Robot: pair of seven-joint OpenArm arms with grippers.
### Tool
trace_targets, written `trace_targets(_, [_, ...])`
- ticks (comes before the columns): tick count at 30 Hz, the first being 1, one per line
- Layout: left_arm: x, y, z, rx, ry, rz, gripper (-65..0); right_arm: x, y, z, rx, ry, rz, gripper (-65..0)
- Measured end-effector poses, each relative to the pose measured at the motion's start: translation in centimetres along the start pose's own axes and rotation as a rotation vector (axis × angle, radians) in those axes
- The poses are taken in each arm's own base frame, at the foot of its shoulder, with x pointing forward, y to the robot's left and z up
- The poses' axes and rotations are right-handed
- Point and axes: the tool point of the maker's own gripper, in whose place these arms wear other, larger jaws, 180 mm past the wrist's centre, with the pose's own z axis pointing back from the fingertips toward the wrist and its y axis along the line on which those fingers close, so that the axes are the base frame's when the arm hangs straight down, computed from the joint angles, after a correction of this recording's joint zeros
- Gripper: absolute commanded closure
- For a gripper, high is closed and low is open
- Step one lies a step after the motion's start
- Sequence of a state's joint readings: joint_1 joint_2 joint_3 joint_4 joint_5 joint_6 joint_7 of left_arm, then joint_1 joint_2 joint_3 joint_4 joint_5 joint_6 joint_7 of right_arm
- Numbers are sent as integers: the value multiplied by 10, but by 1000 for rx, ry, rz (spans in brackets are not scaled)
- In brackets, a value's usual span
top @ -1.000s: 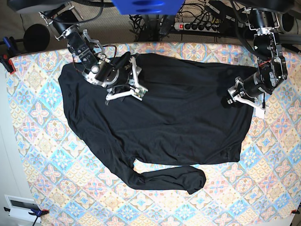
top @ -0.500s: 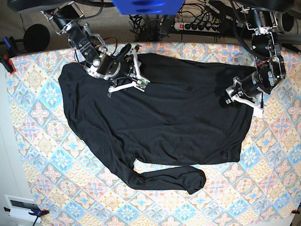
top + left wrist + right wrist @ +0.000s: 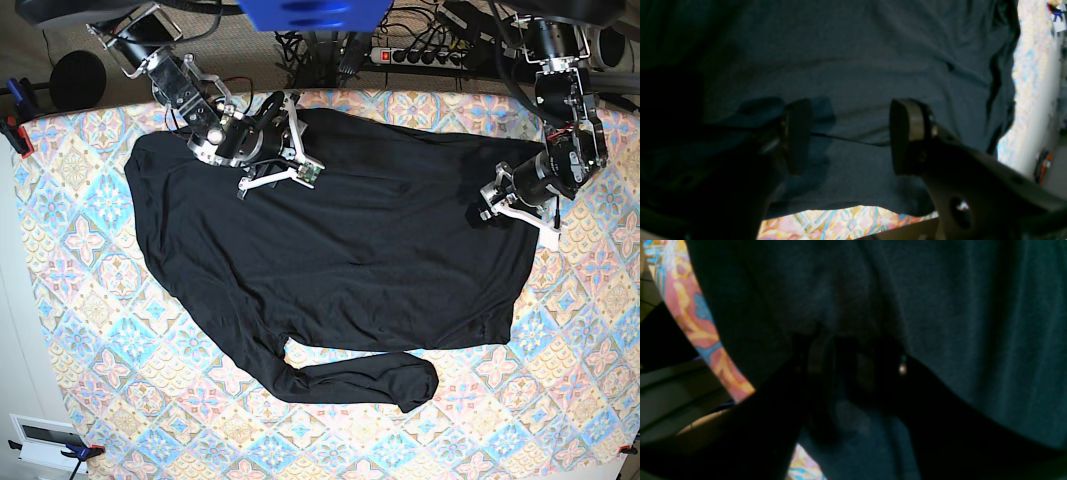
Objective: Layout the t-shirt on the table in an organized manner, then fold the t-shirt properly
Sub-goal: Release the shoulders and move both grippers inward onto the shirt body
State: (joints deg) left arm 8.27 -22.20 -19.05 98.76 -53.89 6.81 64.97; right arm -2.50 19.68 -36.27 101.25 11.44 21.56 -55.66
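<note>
The black t-shirt (image 3: 350, 260) lies spread over the patterned table (image 3: 100, 330), one long sleeve (image 3: 370, 380) bent along its front. My right gripper (image 3: 285, 160) hovers above the shirt's left-centre part near the back edge, its white fingers apart. In the right wrist view this gripper (image 3: 843, 373) is dark and held above the t-shirt (image 3: 973, 323); fabric between the fingers cannot be made out. My left gripper (image 3: 515, 212) sits at the shirt's right edge. Up close, the left gripper (image 3: 850, 136) stands open just above the t-shirt (image 3: 873, 50), holding nothing.
A power strip (image 3: 420, 55) and cables lie behind the table's back edge. Clamps (image 3: 12, 130) grip the left edge, and a white box (image 3: 45, 440) sits at the front left corner. Bare tablecloth (image 3: 840, 220) shows beside the shirt's hem.
My right gripper has moved back and a little right across the shirt toward the table's far edge. The left arm has barely moved.
</note>
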Motion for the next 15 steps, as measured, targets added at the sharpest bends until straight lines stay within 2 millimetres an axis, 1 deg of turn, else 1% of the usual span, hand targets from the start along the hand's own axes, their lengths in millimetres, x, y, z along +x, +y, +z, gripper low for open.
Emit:
trace_targets(2, [0,-1,0,-5,1,2,-363,0,0,0,4,-1,3,-221])
trace_targets(4, [0,0,0,-2,1,2,-363,0,1,0,5,-1,2,-184])
trace_targets(5, [0,0,0,0,1,1,-363,0,1,0,7,-2,2,-151])
trace_targets(7, [0,0,0,-2,0,1,-363,2,3,0,15,-9,-3,-56])
trace_targets(8, [0,0,0,-1,0,1,-363,2,4,0,18,-11,-5,-19])
trace_targets(9, [0,0,0,-1,1,1,-363,3,4,0,16,-13,-2,-7])
trace_targets(11, [0,0,0,-1,1,1,-363,5,3,2,11,-18,3,-7])
trace_targets(15, [0,0,0,-2,1,1,-363,10,3,13,-21,-17,39,-4])
